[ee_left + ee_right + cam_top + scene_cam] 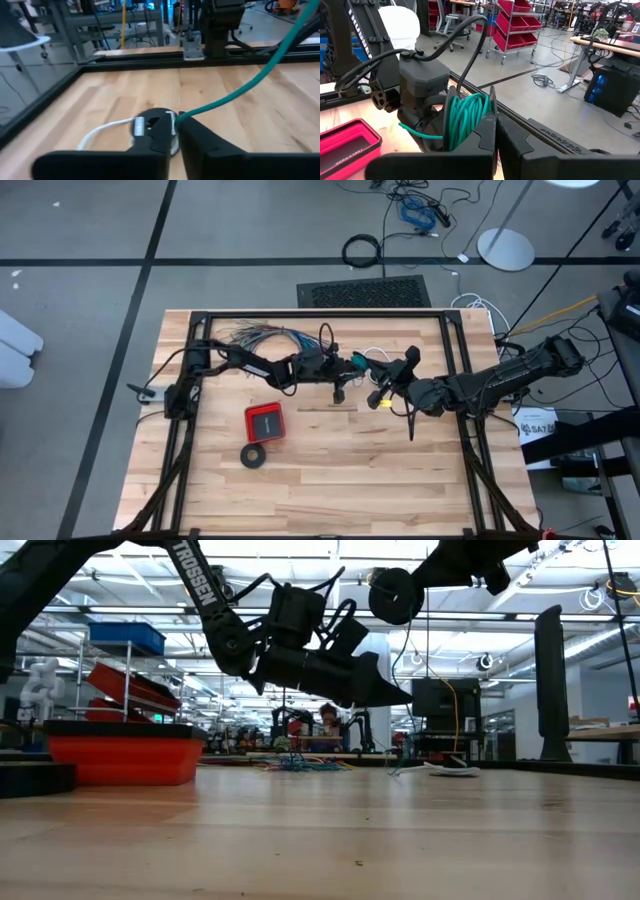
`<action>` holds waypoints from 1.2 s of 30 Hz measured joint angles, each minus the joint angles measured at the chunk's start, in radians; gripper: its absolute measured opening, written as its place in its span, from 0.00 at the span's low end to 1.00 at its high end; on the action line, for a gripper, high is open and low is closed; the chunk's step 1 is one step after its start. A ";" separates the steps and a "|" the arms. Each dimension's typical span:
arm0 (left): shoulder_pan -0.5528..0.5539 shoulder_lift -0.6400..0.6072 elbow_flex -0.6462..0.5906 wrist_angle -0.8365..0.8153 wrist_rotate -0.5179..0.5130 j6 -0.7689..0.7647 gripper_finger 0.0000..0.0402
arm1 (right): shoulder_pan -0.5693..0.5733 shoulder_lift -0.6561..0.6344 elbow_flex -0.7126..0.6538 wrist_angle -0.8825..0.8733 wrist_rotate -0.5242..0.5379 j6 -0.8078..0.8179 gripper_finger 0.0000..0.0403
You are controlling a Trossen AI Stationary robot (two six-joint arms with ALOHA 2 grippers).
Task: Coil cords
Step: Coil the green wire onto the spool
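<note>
Bare wood fills the table's (330, 490) near half, with only a black ring (254, 456) and a red box (265, 421) left of centre. Mid-table, the left gripper (177, 131) is closing on the teal wire (240, 90), which runs up off the board; a white cord (102, 132) lies just beside its fingers. The right gripper (496, 131), jaws together, is just beside a teal coil (466, 117) close against the left arm. Coloured wires (255, 336) fan near the far edge.
</note>
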 joint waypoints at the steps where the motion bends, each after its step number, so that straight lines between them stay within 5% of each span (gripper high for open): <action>1: 0.005 0.000 0.000 0.004 -0.002 0.007 0.08 | 0.000 0.000 0.000 0.000 0.000 0.001 0.00; 19: 0.136 -0.081 0.022 -0.197 0.064 0.027 0.01 | 0.022 0.000 -0.001 -0.237 -0.054 0.107 0.00; 36: 0.138 -0.161 0.271 -0.748 0.062 0.112 0.00 | -0.052 0.001 0.000 -0.430 -0.078 0.137 0.00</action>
